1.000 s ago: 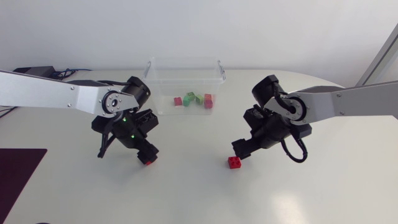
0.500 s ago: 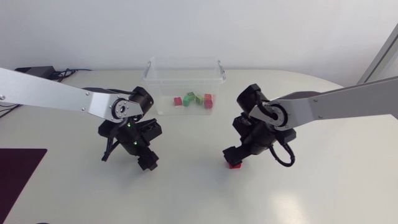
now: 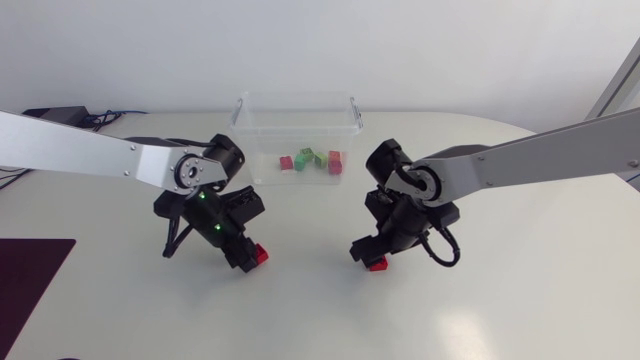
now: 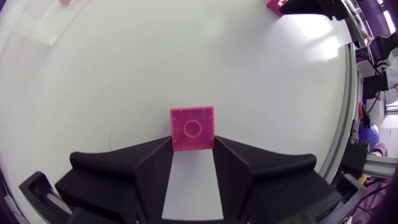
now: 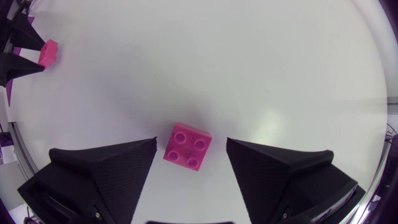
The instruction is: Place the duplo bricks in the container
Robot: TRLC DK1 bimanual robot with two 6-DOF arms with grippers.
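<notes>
My left gripper (image 3: 250, 257) is shut on a red duplo brick (image 3: 260, 255) just above the table; in the left wrist view the brick (image 4: 193, 127) shows its hollow underside, pinched at its near edge by both fingertips (image 4: 155, 155). My right gripper (image 3: 370, 252) stands open over a second red brick (image 3: 377, 264). That brick (image 5: 187, 146) lies studs up on the table between the fingers (image 5: 118, 171), with a gap on each side. The clear container (image 3: 240, 120) at the back holds red bricks (image 3: 286, 162) and green ones (image 3: 306, 157).
A dark mat (image 3: 30, 275) lies at the table's left front edge. Cables and a black box (image 3: 60, 113) sit at the back left. Bare white tabletop (image 3: 310, 310) stretches in front of both grippers.
The left gripper has shut on its brick and turned it outward. The right arm has moved left and down over the second brick, its fingers narrowing around it.
</notes>
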